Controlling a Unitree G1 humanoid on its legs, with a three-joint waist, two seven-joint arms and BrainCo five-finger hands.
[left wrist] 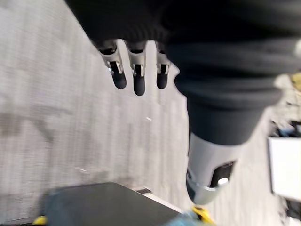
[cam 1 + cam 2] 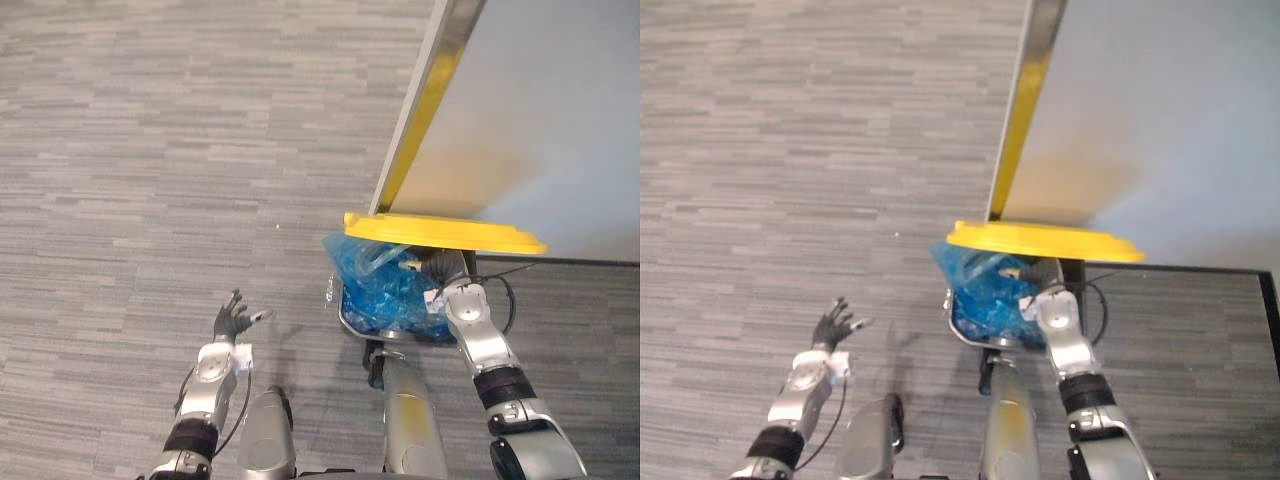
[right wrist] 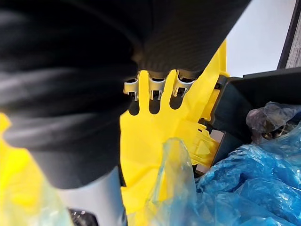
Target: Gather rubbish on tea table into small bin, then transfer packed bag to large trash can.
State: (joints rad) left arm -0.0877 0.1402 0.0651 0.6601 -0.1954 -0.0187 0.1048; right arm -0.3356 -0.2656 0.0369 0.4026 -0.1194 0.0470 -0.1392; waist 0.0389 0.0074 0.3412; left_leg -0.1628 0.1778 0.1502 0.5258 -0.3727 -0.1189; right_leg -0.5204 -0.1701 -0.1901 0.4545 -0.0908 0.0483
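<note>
left eye view: the blue rubbish bag (image 2: pixel 385 285) fills the large trash can (image 2: pixel 352 325) under its raised yellow lid (image 2: pixel 445 232), with the right hand (image 2: pixel 440 268) beside it and the left hand (image 2: pixel 232 320) over the carpet (image 2: pixel 150 150). left wrist view: fingers (image 1: pixel 136 82) relaxed, empty. right wrist view: fingers (image 3: pixel 157 94) look straight against the lid, grasping nothing; best to pull out slowly so the plastic doesn't snag.

- The yellow lid (image 2: pixel 445 232) stands raised over the large trash can (image 3: pixel 244 99). The right hand (image 2: pixel 437 266) is in the gap beneath, with straight fingers (image 3: pixel 154 92) right at the lid's underside.
- The blue bag (image 2: pixel 385 285) bulges across the can's mouth, leaving little room.
- A pale wall panel (image 2: pixel 540 120) closes off the far side.
- The carpet floor (image 2: pixel 150 150) on the left lies open, and the left hand (image 2: pixel 232 322) hangs there, well apart from the can.
</note>
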